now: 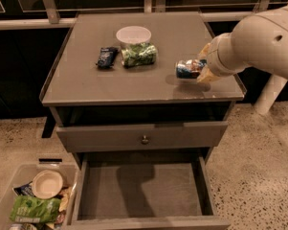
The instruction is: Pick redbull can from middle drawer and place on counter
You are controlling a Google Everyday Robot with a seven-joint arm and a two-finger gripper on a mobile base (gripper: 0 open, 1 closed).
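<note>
redbull can (pixel 188 69) glossy metal | counter (pixel 129 86) matt, smooth | gripper (pixel 200 70) grasps it over counter

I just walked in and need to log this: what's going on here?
The robot's gripper holds the can on its side just above the right part of the counter. The drawer below stands open with nothing in it. A bowl, a green bag and a packet lie on the counter farther left.

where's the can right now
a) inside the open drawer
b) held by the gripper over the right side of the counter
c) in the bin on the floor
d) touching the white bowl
b: the can lies sideways in the gripper, above the counter near its right edge, and no can shows in the open drawer.
</note>
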